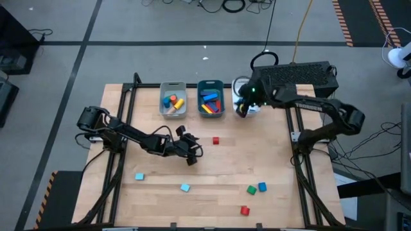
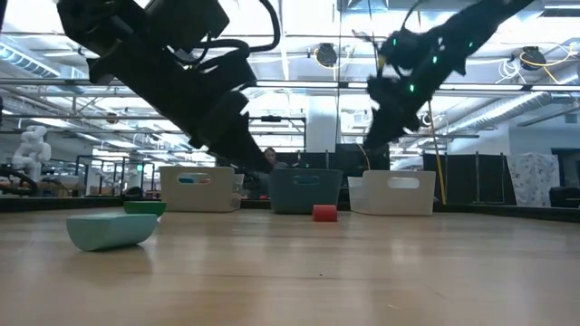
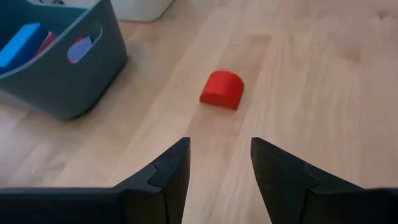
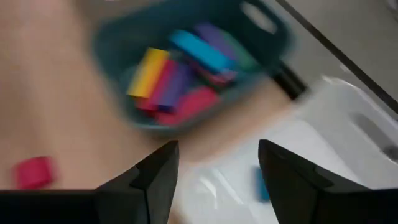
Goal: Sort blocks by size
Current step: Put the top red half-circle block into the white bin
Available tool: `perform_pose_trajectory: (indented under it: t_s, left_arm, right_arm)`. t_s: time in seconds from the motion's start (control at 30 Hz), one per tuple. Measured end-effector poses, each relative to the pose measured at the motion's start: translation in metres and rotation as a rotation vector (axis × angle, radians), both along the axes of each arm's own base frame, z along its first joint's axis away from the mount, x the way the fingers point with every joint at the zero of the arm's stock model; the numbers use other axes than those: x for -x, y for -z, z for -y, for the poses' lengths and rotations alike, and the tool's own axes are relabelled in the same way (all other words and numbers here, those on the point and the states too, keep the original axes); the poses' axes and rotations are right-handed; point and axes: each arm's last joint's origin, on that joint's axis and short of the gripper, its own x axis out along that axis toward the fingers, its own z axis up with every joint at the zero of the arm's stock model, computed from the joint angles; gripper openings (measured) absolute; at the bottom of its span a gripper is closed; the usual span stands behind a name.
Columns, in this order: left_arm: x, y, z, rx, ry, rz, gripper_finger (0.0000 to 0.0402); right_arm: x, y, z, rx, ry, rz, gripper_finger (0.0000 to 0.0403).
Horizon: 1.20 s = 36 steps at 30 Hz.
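A small red block (image 1: 216,140) lies on the table in front of the teal tray (image 1: 210,98). It also shows in the left wrist view (image 3: 222,89). My left gripper (image 1: 192,153) is open and empty, low over the table, just left of and nearer than this block. My right gripper (image 1: 243,106) is open and empty above the white tray (image 4: 348,137), where a blue block (image 4: 262,183) lies. The teal tray holds several long bars (image 4: 180,71). The grey tray (image 1: 173,99) holds orange, yellow and blue pieces.
Loose blocks lie toward the near edge: two cyan ones (image 1: 139,176) (image 1: 185,187), a green one (image 1: 251,189), a blue one (image 1: 262,187) and a red one (image 1: 244,210). The three trays stand in a row at the far edge. The small red block lies between them and the loose blocks.
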Motion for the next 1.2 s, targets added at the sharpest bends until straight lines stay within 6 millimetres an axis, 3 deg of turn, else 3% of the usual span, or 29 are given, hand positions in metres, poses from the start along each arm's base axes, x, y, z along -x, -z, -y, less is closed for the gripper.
perform_pose_trajectory:
  t_s: [0.17, 0.3, 0.53, 0.83, 1.2]
  left_arm:
    - [0.002, 0.002, 0.000, -0.003, 0.000, -0.026, 0.0171]
    - [-0.001, 0.001, -0.001, -0.003, 0.003, 0.001, 0.0171]
    - [-0.020, 0.018, -0.015, -0.023, -0.015, 0.013, 0.0171]
    - [-0.057, 0.051, -0.030, 0.020, -0.013, -0.039, 0.0171]
    - [-0.106, 0.053, -0.025, 0.038, 0.108, 0.027, 0.0171]
  right_arm:
    - [-0.023, -0.005, -0.046, 0.000, -0.174, 0.039, 0.0203]
    - [-0.038, 0.003, -0.081, -0.020, -0.285, 0.009, 0.0203]
    - [-0.046, 0.010, -0.121, 0.040, -0.198, -0.037, 0.0203]
    - [-0.038, 0.016, -0.151, 0.013, -0.165, -0.112, 0.0203]
    - [-0.034, 0.018, -0.158, 0.063, -0.104, -0.144, 0.0203]
